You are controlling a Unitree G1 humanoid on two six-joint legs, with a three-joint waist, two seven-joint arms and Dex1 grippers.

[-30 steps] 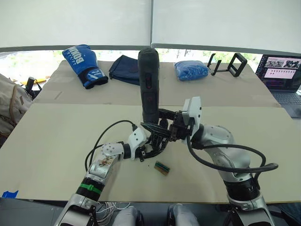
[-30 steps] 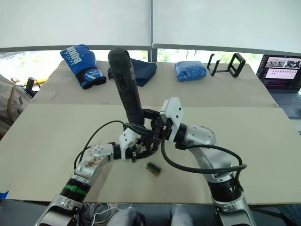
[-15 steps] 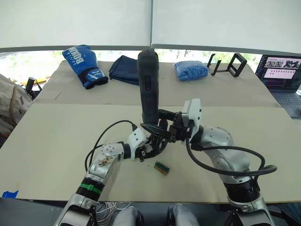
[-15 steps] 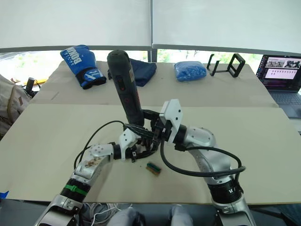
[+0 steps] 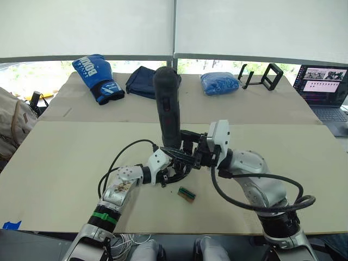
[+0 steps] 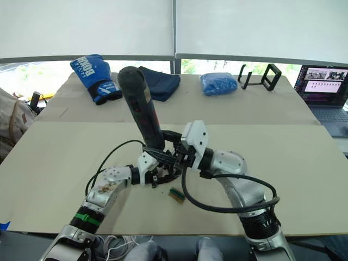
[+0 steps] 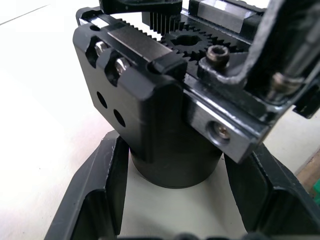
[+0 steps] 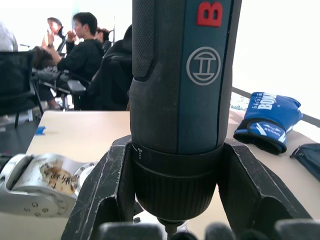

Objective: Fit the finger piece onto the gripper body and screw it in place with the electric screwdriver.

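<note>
Electric screwdriver (image 8: 180, 100) between right jaws

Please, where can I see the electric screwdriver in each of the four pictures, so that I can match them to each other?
Left eye view: the electric screwdriver stands nearly upright at centre, above both grippers.
Right eye view: left of centre, leaning away, top toward the blue boxing glove.
Left wrist view: I cannot make it out; the gripper body is close up.
Right wrist view: centre, its barrel between that gripper's fingers.
Shared landmark: the blue boxing glove, in both eye views and the right wrist view.
</note>
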